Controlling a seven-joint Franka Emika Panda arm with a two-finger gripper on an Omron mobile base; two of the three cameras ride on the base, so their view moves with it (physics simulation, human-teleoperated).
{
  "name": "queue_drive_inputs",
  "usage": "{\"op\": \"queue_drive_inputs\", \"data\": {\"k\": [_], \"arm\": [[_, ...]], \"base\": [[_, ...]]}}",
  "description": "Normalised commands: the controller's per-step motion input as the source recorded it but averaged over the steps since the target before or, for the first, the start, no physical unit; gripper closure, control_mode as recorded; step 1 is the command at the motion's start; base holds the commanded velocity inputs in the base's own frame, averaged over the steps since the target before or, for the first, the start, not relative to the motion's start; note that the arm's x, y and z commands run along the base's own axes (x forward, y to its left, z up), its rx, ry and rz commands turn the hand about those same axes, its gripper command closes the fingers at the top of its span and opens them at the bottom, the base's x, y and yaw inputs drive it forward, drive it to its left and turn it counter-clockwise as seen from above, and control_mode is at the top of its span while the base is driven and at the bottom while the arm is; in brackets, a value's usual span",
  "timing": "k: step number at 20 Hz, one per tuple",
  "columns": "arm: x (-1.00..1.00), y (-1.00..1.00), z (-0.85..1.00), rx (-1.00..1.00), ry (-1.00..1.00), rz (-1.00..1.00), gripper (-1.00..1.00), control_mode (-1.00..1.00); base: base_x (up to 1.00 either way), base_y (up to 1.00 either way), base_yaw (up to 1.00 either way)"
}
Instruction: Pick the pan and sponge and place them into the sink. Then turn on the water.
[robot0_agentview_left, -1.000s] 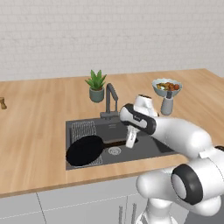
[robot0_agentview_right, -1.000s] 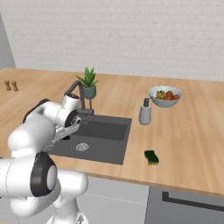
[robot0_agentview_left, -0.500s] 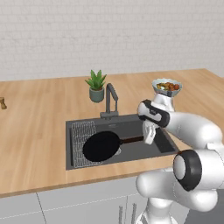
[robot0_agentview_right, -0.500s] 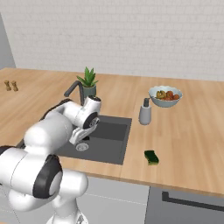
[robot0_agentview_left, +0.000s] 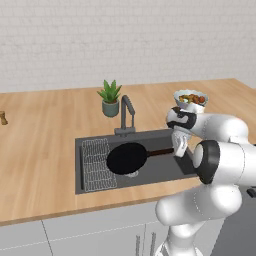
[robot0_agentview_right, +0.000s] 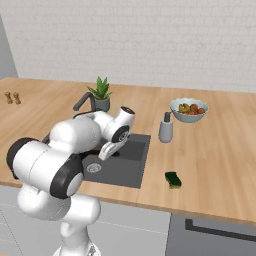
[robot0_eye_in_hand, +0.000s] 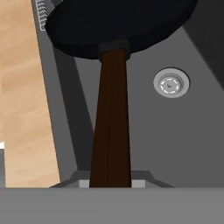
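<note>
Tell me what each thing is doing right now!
pan: held by its handle, over the sink.
gripper: shut on the pan's handle.
sink: no water in it, drain uncovered.
tap: off, no stream.
sponge: lying flat on the counter, right of the sink.
soap dispenser: upright.
food bowl: upright, full.

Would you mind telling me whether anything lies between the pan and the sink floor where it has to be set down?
Nothing visible does. The pan, held by its handle in the gripper, hangs over the sink; below it lie bare basin floor and the drain, with the wire rack beside.
</note>
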Motion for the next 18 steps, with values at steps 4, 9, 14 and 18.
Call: {"op": "queue_drive_inputs", "data": {"k": [4,9,14,18], "arm": [[0.13,-0.39,-0.05,0.00,0.00,0.03,1.00,-1.00],[0.04,-0.28,-0.25,-0.01,0.00,0.03,1.00,-1.00],[0.00,0.00,-0.41,-0.04,-0.01,0.02,1.00,-1.00],[0.04,0.00,-0.28,-0.01,0.00,0.00,1.00,-1.00]], "base": [[0.00,0.00,0.00],[0.00,0.00,0.00],[0.00,0.00,0.00],[0.00,0.00,0.00]]}}
